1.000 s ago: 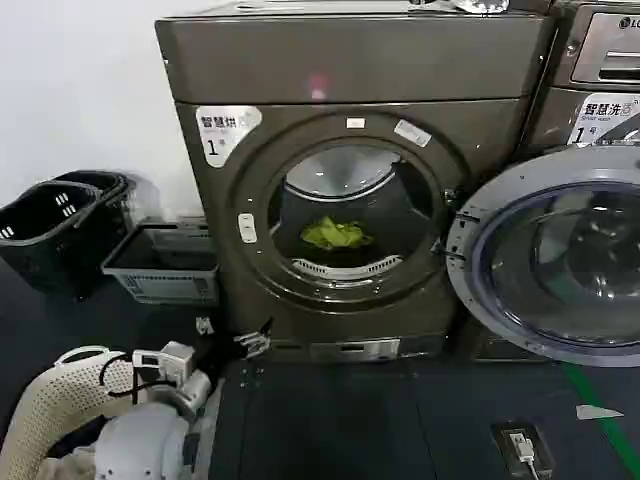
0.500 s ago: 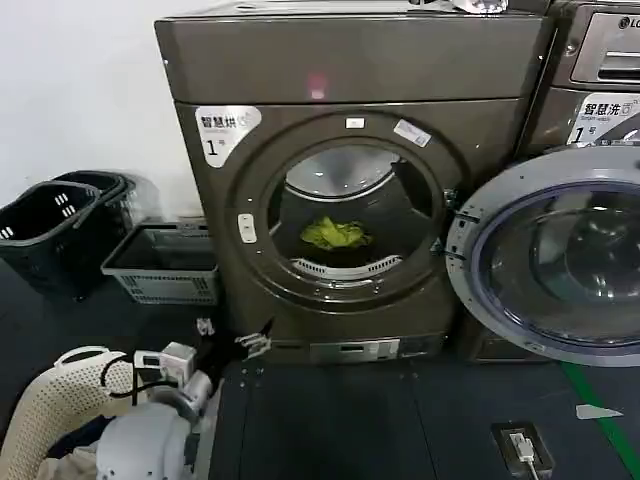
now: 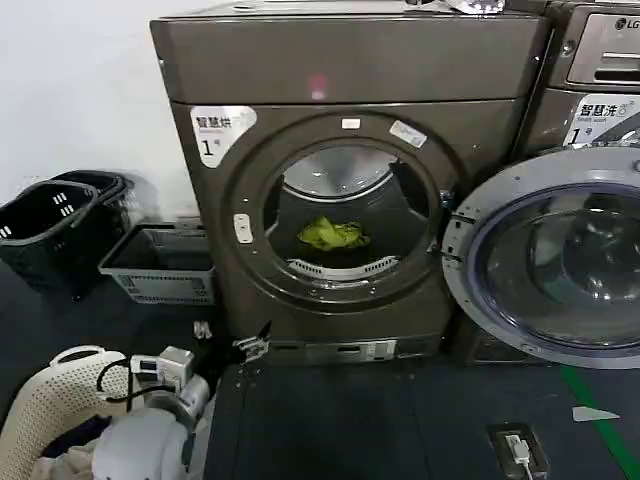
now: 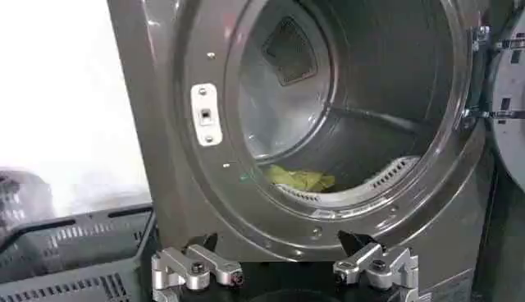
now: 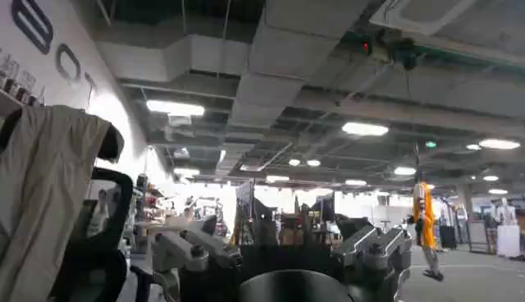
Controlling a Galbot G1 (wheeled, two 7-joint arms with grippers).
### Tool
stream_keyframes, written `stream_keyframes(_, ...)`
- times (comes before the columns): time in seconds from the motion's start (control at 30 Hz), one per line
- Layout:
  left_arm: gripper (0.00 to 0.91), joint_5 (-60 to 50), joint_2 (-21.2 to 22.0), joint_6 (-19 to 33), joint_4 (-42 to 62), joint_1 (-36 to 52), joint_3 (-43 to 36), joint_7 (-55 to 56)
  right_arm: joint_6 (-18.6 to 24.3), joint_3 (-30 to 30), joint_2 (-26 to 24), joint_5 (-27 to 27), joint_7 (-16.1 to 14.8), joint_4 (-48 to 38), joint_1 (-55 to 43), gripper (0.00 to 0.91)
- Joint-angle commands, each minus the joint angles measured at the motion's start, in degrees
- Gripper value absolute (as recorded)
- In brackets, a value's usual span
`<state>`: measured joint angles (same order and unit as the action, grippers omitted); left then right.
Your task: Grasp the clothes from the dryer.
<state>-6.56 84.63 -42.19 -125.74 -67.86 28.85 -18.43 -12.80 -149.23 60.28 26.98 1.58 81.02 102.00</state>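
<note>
Left arm low at the near left of the head view, white-and-grey wrist bent forward, left gripper (image 3: 250, 345) just in front of the base of the large bronze-grey metal front-loading dryer (image 3: 345, 70) — fingers spread wide apart, nothing between them; in the left wrist view the two silver fingertips (image 4: 195, 267) sit below the porthole rim, well apart from the cloth. Right gripper (image 5: 283, 250) points out into a big hall with ceiling lights, jaws spread and empty, away from the machine. The small bright yellow-green wad of clothes (image 3: 333, 234) lies on the drum floor, toward the front, just behind the pale perforated lip, touching nothing else. Round door (image 3: 545, 260) swung fully open to the right, glass facing out, covering the front of the neighbouring bronze-grey washer (image 3: 600, 60). Dark floor (image 3: 400, 420) in front of the dryer — open. Left of the machine: grey slatted plastic crate (image 3: 160, 265) and black plastic baskets (image 3: 50, 235) against the white wall (image 3: 70, 90). White mesh basket (image 3: 50, 405) beside the left arm. Porthole much wider than the wad.
</note>
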Motion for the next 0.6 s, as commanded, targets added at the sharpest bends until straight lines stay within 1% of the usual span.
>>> stream_keyframes(0.03,0.907,-0.1,0.3,-2.8,-0.1,-0.1,-0.4,0.2,0.1,0.1,-0.1,0.6,0.1,-0.1,-0.2,0.907)
stream_keyframes(0.6,0.907,0.6,0.4,-2.8,0.0,-0.1,-0.4,1.5,0.3,1.0,-0.1,0.6,0.1,-1.0,-0.3,0.907)
